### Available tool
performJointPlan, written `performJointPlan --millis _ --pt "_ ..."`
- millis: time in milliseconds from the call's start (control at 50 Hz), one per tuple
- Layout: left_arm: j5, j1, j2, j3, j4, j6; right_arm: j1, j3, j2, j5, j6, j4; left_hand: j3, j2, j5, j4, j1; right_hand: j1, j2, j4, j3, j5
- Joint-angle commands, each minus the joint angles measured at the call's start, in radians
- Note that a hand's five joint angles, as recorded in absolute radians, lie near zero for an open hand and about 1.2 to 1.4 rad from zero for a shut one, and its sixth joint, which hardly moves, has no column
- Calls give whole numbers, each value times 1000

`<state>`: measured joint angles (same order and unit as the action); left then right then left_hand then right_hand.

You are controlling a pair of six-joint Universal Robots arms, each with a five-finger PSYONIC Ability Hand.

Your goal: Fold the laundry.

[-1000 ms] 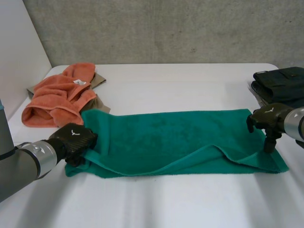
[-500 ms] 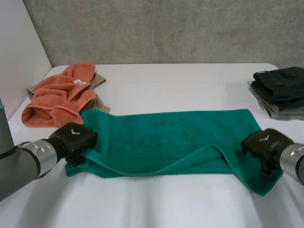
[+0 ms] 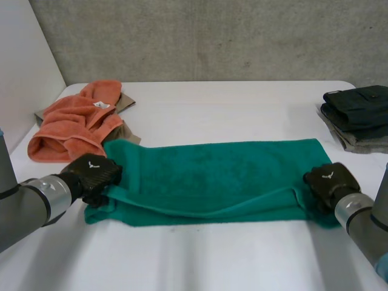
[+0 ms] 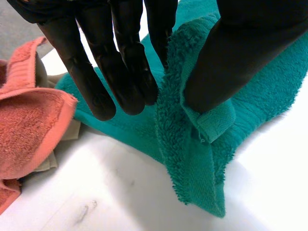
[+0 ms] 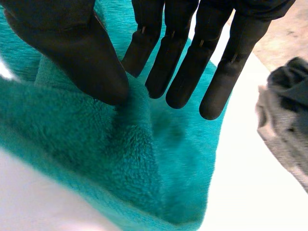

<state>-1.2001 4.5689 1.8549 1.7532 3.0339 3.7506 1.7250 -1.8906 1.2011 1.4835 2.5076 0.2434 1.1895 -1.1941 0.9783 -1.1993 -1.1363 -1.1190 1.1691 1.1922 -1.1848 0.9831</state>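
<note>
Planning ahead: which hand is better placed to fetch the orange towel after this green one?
Left, likely. The left hand pinches the green towel at the end beside the orange towel; the right hand holds the opposite end.

Worktop: white, matt, smooth, far right corner rounded. Back wall: rough grey concrete, speckled, running the full width just behind the worktop's far edge. Left side: plain white panel, meeting the concrete in a slanted seam and standing along the worktop's left edge. Light: soft, even; shadows on the worktop pale with blurred edges. Faint dark scuffs near its front.
</note>
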Motion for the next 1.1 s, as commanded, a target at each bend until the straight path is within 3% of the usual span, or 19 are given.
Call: performJointPlan --millis 20,100,200,260,340,380,540,620,700,800,880,1000,1100 --pt "4 13 -72 0 -12 -52 -24 70 102 12 0 -44 207 -202 243 -197 -260 -277 227 204 -211 239" --pt "17 16 -135 6 -38 -87 -58 143 224 -20 -4 -163 207 -202 243 -197 -260 -277 227 204 -211 239" --pt "47 10 -181 20 -70 -110 -139 275 304 -144 -3 -367 207 -202 243 -197 -260 -277 227 204 -211 239" --pt "45 4 -186 22 -111 -109 -179 329 290 -180 -30 -502 207 -202 243 -197 -260 -277 227 204 -211 239" --pt "39 1 -169 22 -168 -95 -197 395 213 -195 -189 -755 207 -202 243 -197 -260 -277 227 204 -211 239" --pt "40 -1 -151 14 -172 -84 -193 409 177 -189 -242 -770 207 -202 243 -197 -260 -277 227 204 -211 239" --pt "37 -31 55 -84 -64 -34 -130 458 -63 -126 -161 -586 207 -202 243 -197 -260 -277 227 204 -211 239" --pt "28 -48 161 -216 37 -35 -78 559 -173 -94 -130 -492 207 -202 243 -197 -260 -277 227 204 -211 239" --pt "-5 -67 193 -435 150 -63 -35 747 -215 -25 -1 -350 207 -202 243 -197 -260 -277 227 204 -211 239" --pt "-56 -84 152 -679 429 -239 -13 904 -145 44 253 -25 207 -202 243 -197 -260 -277 227 204 -211 239" --pt "-110 -79 127 -747 615 -406 -21 874 -66 52 335 248 207 -202 243 -197 -260 -277 227 204 -211 239" --pt "-125 -64 115 -729 557 -480 -27 809 -23 0 335 277 207 -202 243 -197 -260 -277 227 204 -211 239" --pt "-98 -47 92 -583 500 -471 -44 740 -25 -123 332 171 207 -202 243 -197 -260 -277 227 204 -211 239"
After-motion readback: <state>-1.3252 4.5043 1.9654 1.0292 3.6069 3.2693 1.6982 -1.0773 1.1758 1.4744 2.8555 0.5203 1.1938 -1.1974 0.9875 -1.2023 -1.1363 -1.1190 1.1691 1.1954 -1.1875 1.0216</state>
